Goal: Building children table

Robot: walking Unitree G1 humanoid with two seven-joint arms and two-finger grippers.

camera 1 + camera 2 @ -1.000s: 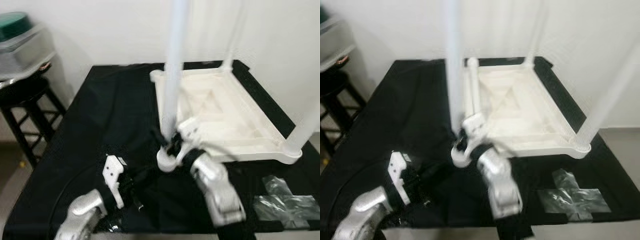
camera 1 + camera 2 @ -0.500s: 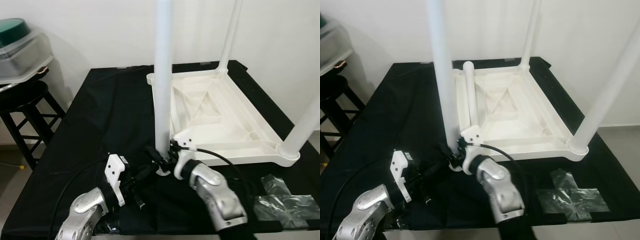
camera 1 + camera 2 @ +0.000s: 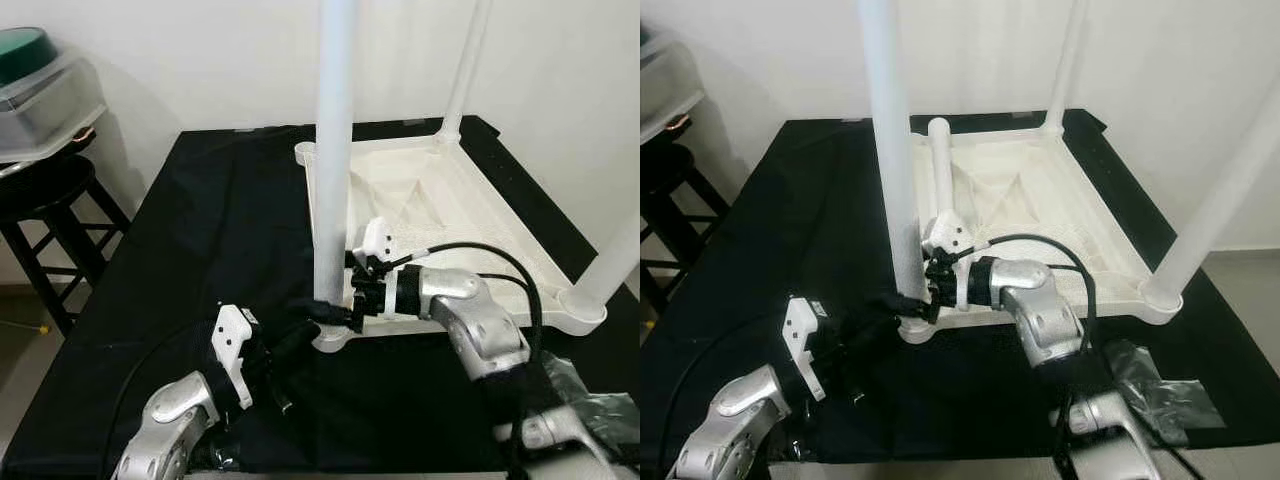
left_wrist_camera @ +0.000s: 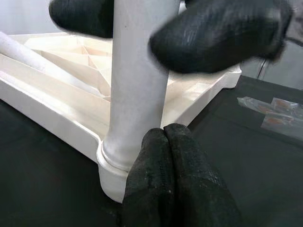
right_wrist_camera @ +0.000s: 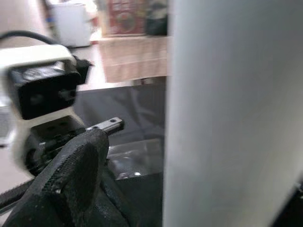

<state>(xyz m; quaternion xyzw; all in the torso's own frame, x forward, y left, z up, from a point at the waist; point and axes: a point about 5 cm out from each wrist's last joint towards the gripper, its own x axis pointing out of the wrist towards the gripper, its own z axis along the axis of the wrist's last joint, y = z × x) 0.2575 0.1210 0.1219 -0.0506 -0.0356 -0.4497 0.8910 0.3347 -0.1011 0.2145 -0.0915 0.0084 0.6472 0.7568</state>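
Observation:
A white children's table (image 3: 450, 220) lies upside down on the black cloth. Its near-left leg (image 3: 333, 150) stands upright in the corner socket (image 3: 332, 338). My right gripper (image 3: 335, 308) reaches in from the right and is open around this leg just above the socket; its fingers (image 4: 218, 33) show on both sides of the leg. My left gripper (image 3: 305, 335) is shut with nothing in it, fingertips (image 4: 165, 142) pressed together against the socket's base. Two more legs (image 3: 465, 70) (image 3: 620, 260) stand at the far and right corners. A loose leg (image 3: 940, 170) lies inside the tabletop.
A black stool (image 3: 50, 190) stands to the left, carrying a clear bin with a green lid (image 3: 40, 90). Crumpled clear plastic bags (image 3: 600, 400) lie on the cloth at the front right. A white wall closes the back.
My right arm has swung from the front round to the right side, now lying over the tabletop's front edge, its gripper open around the leg's base. The left gripper has stayed put.

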